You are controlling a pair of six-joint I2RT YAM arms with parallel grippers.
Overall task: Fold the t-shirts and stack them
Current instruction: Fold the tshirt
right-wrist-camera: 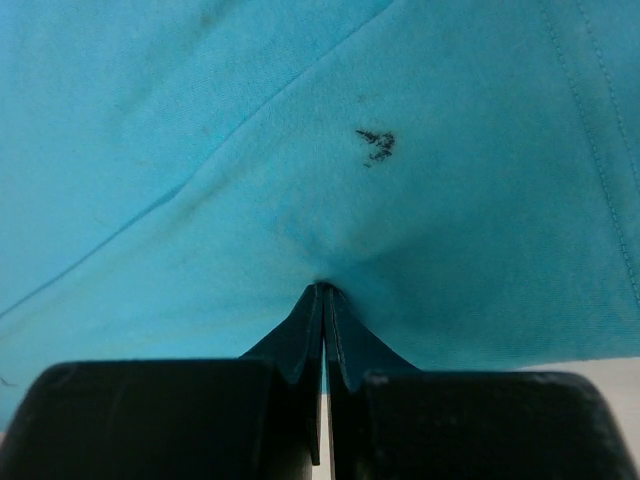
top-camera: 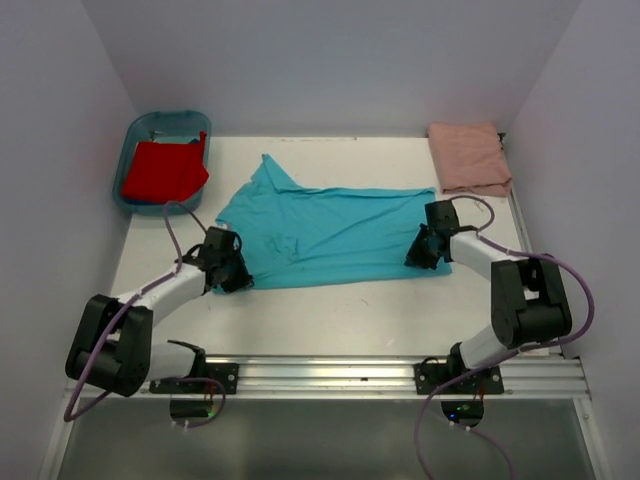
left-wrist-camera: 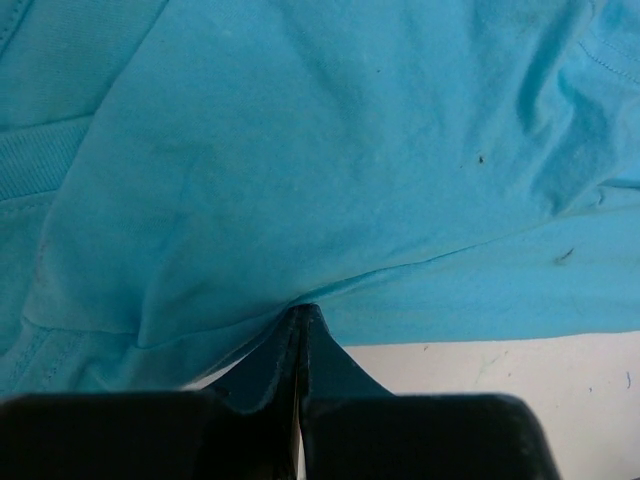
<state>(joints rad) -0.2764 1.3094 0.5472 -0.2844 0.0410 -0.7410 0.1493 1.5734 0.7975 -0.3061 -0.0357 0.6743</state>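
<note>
Far left, a red shirt lies crumpled in the tub at the table's back corner, unfolded. The left gripper is clenched on the near left corner of the turquoise shirt. Its wrist view shows the jaws pressed together with cloth puckering at the tips.

The turquoise shirt is spread flat across the middle of the table, one sleeve pointing towards the back wall. It looks light and limp. Lifted by two points it will likely sag between them, and a thin pinch could slip, so the corners of the near edge seem the right places to hold.

The right gripper nips the near right corner in the same way, with creases running out from its closed tips. The pink shirt sits folded in the far right corner, just beyond the turquoise one and apart from it.

Bare table lies between the cloth and the arm bases, with a narrower strip behind. Walls close in on both sides, and the tub and the pink shirt hem the far corners, so a fold towards the back looks the freest move.
</note>
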